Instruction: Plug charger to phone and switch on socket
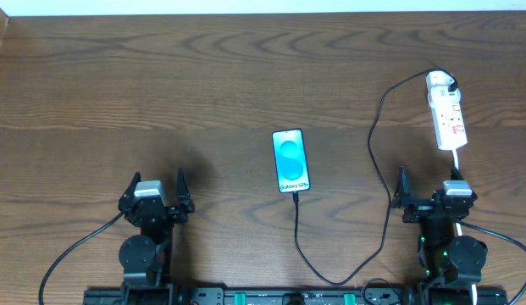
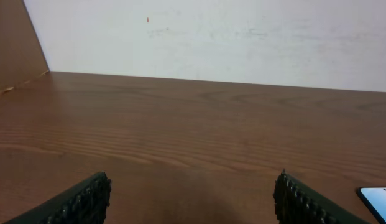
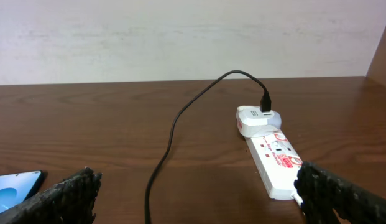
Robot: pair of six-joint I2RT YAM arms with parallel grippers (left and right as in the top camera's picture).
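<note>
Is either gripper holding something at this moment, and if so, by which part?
Nothing is held. The left gripper and the right gripper are both open, touching neither the thin black charger cable nor the slim blue-screened phone.

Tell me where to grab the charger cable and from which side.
Probably grip the charger just behind its tip at the phone's near edge, from above, closing across it: it lies flat and runs straight there. Whether the tip is already seated is unclear.

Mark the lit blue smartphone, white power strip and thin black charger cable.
Lit blue smartphone (image 1: 291, 160): overhead view, screen centre.
White power strip (image 1: 450, 120): overhead view, mid body.
Thin black charger cable (image 1: 296, 222): overhead view, stretch below the phone.
</note>
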